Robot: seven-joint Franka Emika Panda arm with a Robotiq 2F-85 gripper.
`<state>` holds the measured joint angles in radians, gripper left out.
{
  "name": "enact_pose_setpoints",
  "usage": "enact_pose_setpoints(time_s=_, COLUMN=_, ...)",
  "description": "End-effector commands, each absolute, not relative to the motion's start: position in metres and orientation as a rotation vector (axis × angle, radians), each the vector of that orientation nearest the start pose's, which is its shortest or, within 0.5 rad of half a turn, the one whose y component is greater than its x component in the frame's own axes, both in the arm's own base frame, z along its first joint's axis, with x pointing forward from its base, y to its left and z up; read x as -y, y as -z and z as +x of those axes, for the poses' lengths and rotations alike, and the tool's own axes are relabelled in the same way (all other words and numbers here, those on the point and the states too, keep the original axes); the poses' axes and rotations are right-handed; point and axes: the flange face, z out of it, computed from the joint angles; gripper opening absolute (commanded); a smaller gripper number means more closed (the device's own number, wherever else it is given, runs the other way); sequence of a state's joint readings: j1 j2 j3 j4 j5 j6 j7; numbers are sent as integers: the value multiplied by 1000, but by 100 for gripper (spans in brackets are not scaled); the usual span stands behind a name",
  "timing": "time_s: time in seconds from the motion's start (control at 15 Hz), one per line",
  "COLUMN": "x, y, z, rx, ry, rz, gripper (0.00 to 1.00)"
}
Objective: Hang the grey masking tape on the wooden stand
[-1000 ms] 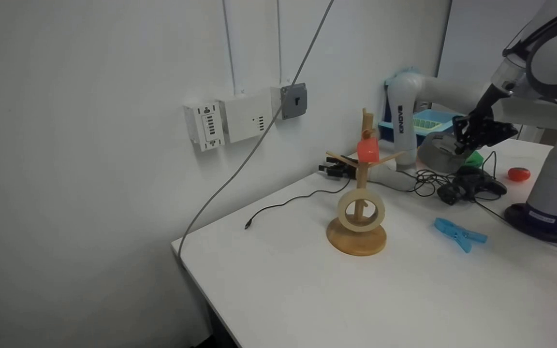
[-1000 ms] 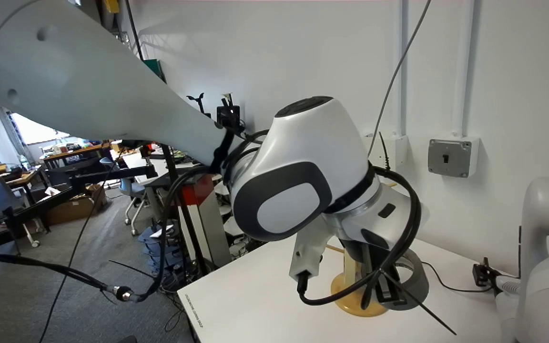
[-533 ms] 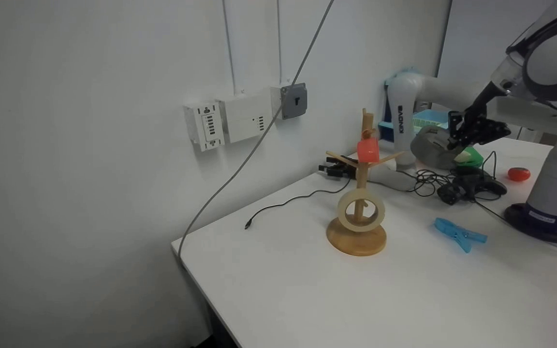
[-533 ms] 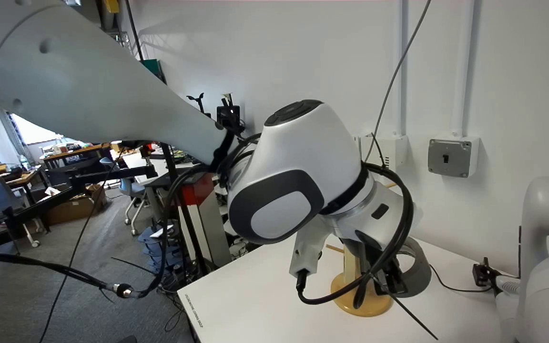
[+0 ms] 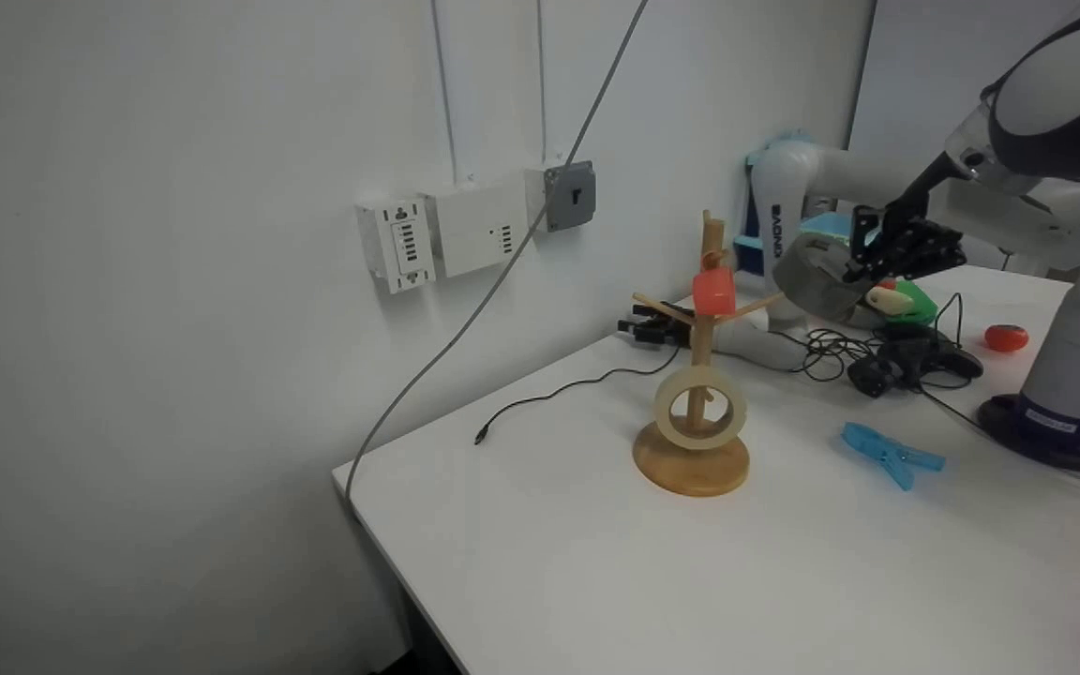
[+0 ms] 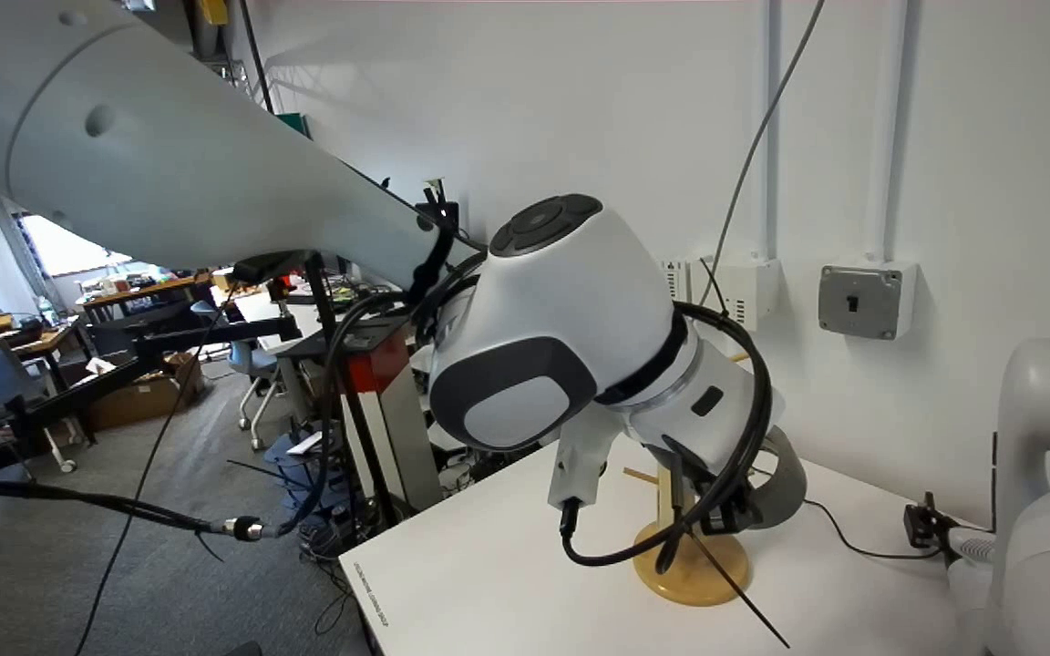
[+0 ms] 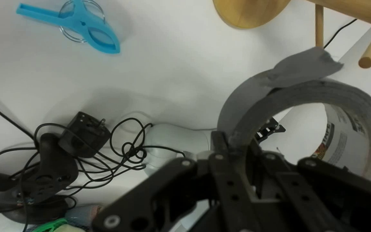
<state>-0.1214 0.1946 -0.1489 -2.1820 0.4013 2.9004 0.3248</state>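
Observation:
The grey masking tape (image 5: 817,279) is a wide ring held in the air, tilted, to the right of the wooden stand in an exterior view. It also shows in an exterior view (image 6: 787,487) behind the arm and in the wrist view (image 7: 357,96), with a loose torn end. My gripper (image 7: 237,145) is shut on the tape's wall, one finger inside the ring and one outside. The wooden stand (image 5: 690,473) has a round base, a post and angled pegs. Its base (image 7: 251,13) and a bare peg end (image 7: 366,61) show near the tape in the wrist view, apart from it.
A beige tape roll (image 5: 737,412) and a red cup (image 5: 713,292) hang on the stand. A blue clamp (image 5: 887,453) lies on the table. Black controllers with cables (image 5: 915,356) and a second white arm (image 5: 777,225) are behind. The wall borders the table.
In the exterior views, my gripper and the held tape have moved toward the stand and slightly up, and the tape has tilted more. The stand and the table objects have not moved.

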Motion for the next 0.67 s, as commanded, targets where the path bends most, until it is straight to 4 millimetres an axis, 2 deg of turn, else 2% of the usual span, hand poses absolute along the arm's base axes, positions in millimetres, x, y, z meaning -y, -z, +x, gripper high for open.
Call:
enact_pose_setpoints(time_s=0.0, x=184, y=-367, z=561, rx=-1294, ry=829, rz=-2515, gripper=4)
enact_pose_setpoints(time_s=0.6, x=182, y=-366, z=559, rx=-1206, ry=804, rz=-2531, gripper=4)
